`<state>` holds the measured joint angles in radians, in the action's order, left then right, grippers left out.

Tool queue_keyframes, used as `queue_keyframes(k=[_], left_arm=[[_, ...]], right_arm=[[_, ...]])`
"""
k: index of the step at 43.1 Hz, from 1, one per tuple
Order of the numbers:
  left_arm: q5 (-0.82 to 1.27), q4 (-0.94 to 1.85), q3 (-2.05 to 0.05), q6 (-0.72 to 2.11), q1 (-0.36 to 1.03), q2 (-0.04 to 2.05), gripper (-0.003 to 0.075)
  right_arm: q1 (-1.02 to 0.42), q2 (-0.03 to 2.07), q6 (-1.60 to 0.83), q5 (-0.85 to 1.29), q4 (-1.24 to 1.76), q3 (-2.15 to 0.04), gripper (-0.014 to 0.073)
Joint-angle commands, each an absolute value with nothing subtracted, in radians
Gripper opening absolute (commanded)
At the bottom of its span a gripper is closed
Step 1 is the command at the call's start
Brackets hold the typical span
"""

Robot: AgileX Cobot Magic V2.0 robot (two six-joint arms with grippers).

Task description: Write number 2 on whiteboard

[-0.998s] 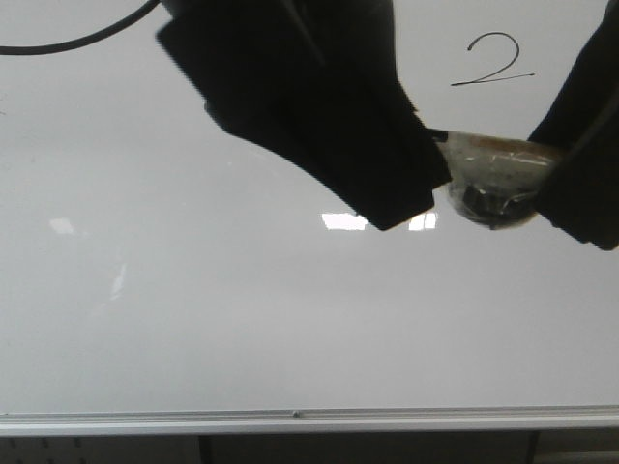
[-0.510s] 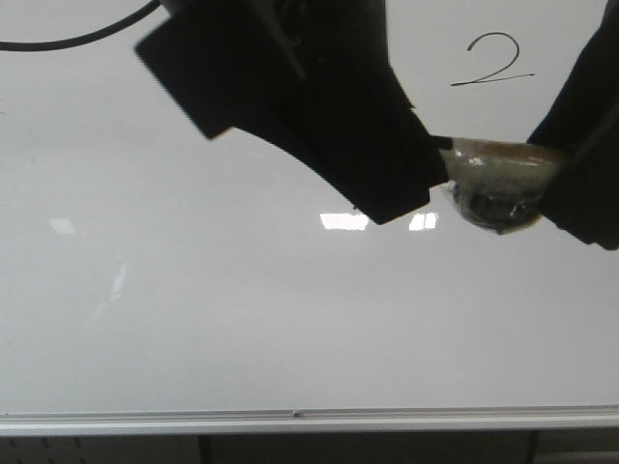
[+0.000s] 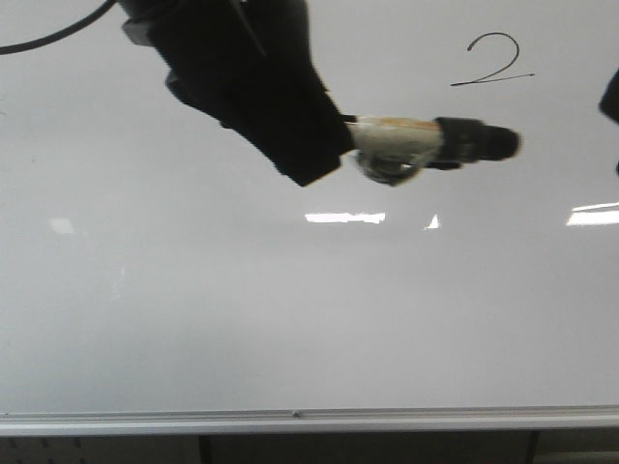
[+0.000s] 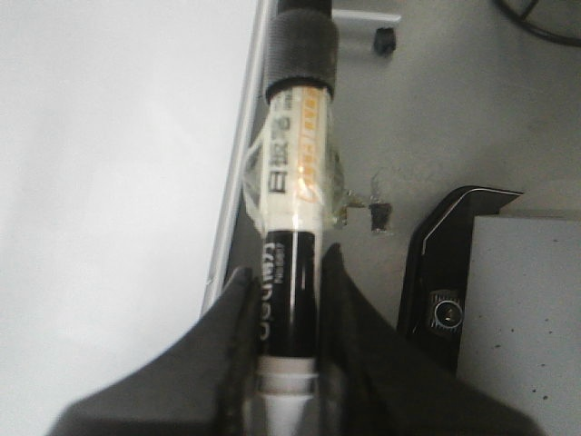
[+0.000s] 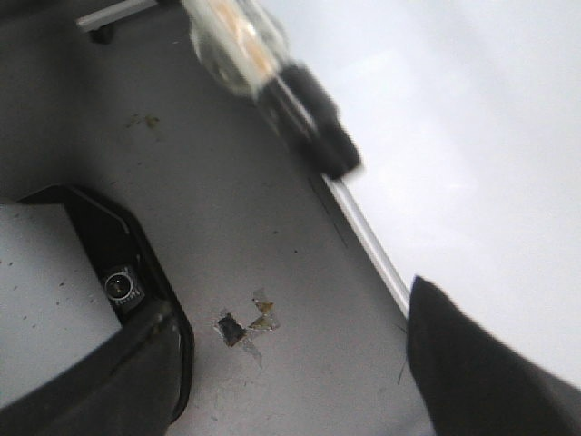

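Note:
The number 2 (image 3: 491, 60) is drawn in thin black line at the upper right of the whiteboard (image 3: 290, 319). My left gripper (image 3: 327, 145) is shut on a white and black marker (image 3: 406, 140) and holds it level above the board. The marker's black capped end (image 3: 479, 142) points right, below the 2. In the left wrist view the marker (image 4: 292, 200) sits between my fingers, the left gripper (image 4: 289, 300) closed on its black barrel, beside the board's silver frame strip (image 4: 231, 200). My right gripper (image 5: 290, 363) is open and empty; only its edge (image 3: 611, 101) shows at the far right.
A black cable (image 3: 58, 39) curves over the board's top left. Bright light reflections (image 3: 343, 217) lie across its middle. The silver frame (image 3: 290, 420) runs along the near edge. Off the board lie grey floor, tape scraps (image 5: 245, 322) and a dark-rimmed grey box (image 5: 82, 272).
My right gripper has let go of the marker's end and drawn away to the right, out of most of the front view. My left gripper has moved left with the marker.

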<state>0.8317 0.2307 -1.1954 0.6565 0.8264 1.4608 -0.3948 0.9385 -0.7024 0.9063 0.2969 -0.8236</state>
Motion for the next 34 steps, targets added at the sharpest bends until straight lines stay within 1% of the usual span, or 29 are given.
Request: queue_keyframes(k=[1,5,10,15,20,27,29,34], left_arm=[[0.828,0.143,-1.258,0.522,0.764,1.411,0.0003],[0.84,0.051,-1.293,0.366,0.691,1.393,0.0003],[0.84,-0.025,-1.32,0.194,0.588,1.353,0.0003],[0.857,-0.045,-1.313,0.118,0.461,1.295,0.0003],[0.844,-0.045,-1.269,0.112,0.334,1.225,0.0003],[0.695,-0.041,-1.118,0.059,0.176,1.125,0.0003],[0.604,-0.022,-1.049,0.044,0.132,1.099,0.0003],[0.405,0.05,-0.925,0.033,0.077,1.086,0.0003]], right_arm=[[-0.333,0.89,-0.622,0.882,0.272,-0.856,0.0547],[-0.278,0.872,-0.62,0.887,0.272,-0.854,0.0547],[-0.261,0.874,-0.62,0.884,0.272,-0.854,0.0547],[-0.261,0.876,-0.62,0.882,0.272,-0.854,0.0547],[-0.261,0.876,-0.62,0.877,0.272,-0.854,0.0547],[-0.261,0.876,-0.62,0.875,0.272,-0.854,0.0547],[-0.261,0.876,-0.62,0.874,0.272,-0.854,0.0547],[-0.261,0.876,-0.62,0.874,0.273,-0.854,0.0547]])
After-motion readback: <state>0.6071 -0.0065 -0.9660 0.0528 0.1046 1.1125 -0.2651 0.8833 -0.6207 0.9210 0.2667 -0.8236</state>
